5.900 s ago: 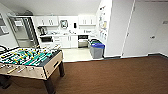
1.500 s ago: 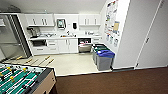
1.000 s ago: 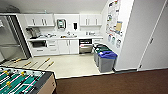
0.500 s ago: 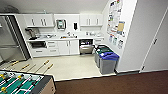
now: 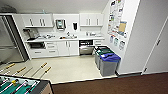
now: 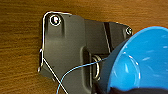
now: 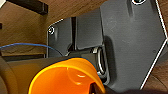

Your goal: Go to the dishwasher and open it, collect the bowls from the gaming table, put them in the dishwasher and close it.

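The dishwasher [image 5: 86, 47] is the steel-fronted unit under the counter at the back, right of the white cabinets. Its upper part looks dark, and I cannot tell how far its door stands open. The round blue bowl [image 6: 140, 62] shows large in the left wrist view, hanging above the brown wood-look floor with my left gripper [image 6: 126, 90] shut on its rim. In the right wrist view the yellow bowl [image 7: 65, 80] is likewise carried over the floor, my right gripper [image 7: 100, 88] shut on it. The gaming table is partly in view.
Two grey bins, one with a blue lid [image 5: 108, 63] and one with a green lid [image 5: 102, 53], stand right of the dishwasher. A table-football table [image 5: 17, 85] is at the lower left with a steel fridge [image 5: 10, 45] behind it. Pale floor [image 5: 70, 68] lies before the cabinets.
The whole head picture has shifted as the camera moved towards the kitchenette. The cabinets and bins now look larger, and the table-football table has slid to the lower left.
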